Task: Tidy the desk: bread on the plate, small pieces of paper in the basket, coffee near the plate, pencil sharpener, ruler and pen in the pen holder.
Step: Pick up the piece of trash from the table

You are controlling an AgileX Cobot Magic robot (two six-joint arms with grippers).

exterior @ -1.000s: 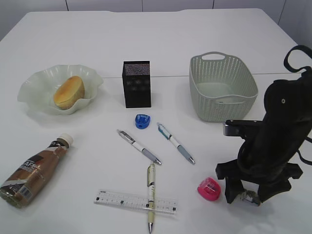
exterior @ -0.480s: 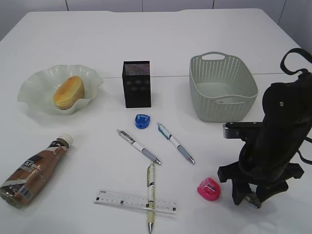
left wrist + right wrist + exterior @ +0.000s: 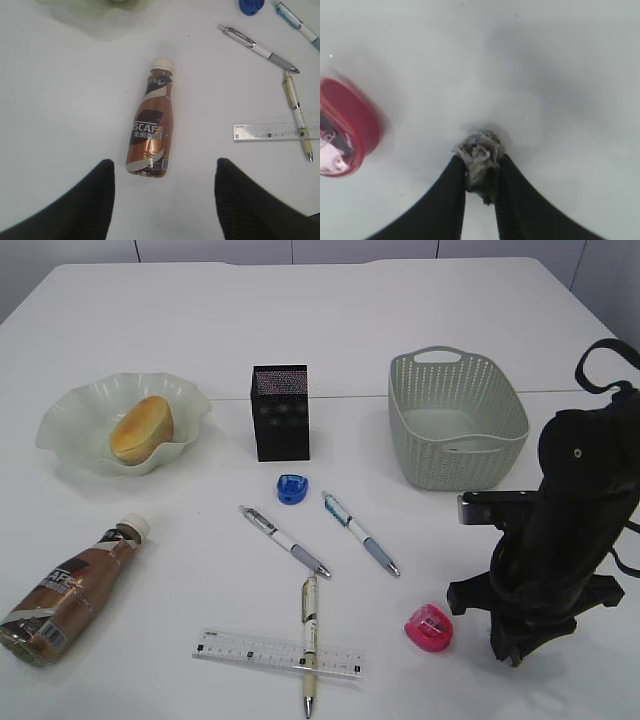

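My right gripper (image 3: 480, 167) is shut on a crumpled piece of paper (image 3: 480, 157), low over the table beside the pink pencil sharpener (image 3: 430, 628), which also shows in the right wrist view (image 3: 342, 127). The right gripper (image 3: 510, 650) stands at the front right in the exterior view. My left gripper (image 3: 162, 182) is open and empty above the lying coffee bottle (image 3: 152, 127), also seen in the exterior view (image 3: 65, 590). Bread (image 3: 140, 428) lies on the plate (image 3: 70, 410). The pen holder (image 3: 280, 412), basket (image 3: 455, 420), blue sharpener (image 3: 292, 488), three pens (image 3: 285, 541) and ruler (image 3: 275, 653) rest on the table.
The left arm is out of the exterior view. The right arm's black body (image 3: 570, 510) stands between the basket and the table's front right corner.
The right gripper has closed on the piece of paper, staying nearly in place; the paper no longer shows under it in the exterior view.
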